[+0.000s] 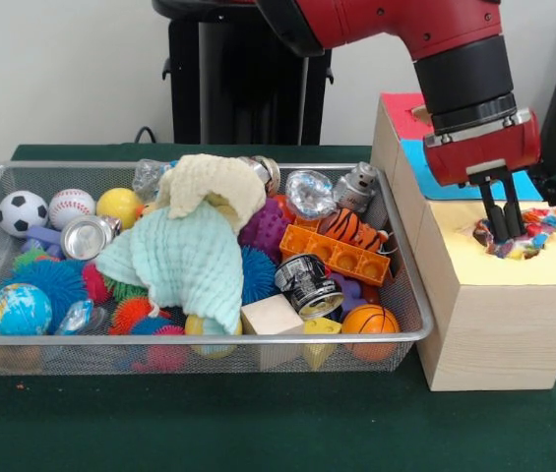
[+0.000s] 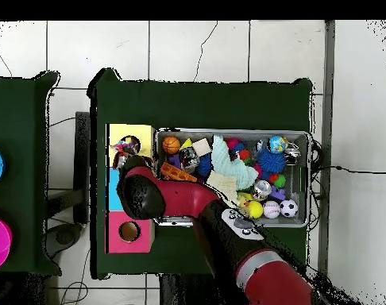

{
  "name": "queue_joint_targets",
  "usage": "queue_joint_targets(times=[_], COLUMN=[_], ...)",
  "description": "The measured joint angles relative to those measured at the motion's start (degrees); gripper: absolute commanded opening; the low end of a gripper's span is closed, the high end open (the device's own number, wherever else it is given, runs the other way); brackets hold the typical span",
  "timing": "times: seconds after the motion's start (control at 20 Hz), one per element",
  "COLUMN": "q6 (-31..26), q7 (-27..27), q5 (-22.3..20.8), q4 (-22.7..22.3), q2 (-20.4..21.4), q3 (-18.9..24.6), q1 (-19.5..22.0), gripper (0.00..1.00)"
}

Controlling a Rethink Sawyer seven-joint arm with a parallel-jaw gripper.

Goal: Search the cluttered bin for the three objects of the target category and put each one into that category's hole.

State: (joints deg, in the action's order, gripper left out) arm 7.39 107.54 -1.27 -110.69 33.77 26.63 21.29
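The claw hangs at a slant over the hole in the yellow top of the wooden box, its two fingers close together and reaching down into a multicoloured knotted toy that sits in that hole; whether they actually pinch it cannot be told. The wire bin of balls, cans, blocks and a pale green cloth stands just beside the box.

A table draped in dark green cloth is set on a floor of pale tiles; a plain white wall is seen behind, cables trailed alongside.
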Motion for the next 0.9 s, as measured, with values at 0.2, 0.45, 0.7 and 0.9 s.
queue_joint_targets(times=[0.2,0.45,0.7,0.9], q6=[1.4,5.4,7.9,7.9], q7=[0.0,0.0,0.0,0.0], q5=[-0.1,-2.7,-5.9,-5.8], q4=[1.2,4.8,7.0,8.3], q2=[-2.2,-5.1,-5.5,-5.1], q3=[-0.6,-1.6,-3.9,-7.5], q1=[-0.7,-2.3,-4.6,-7.9], gripper=[0.00,0.00,0.00,0.00])
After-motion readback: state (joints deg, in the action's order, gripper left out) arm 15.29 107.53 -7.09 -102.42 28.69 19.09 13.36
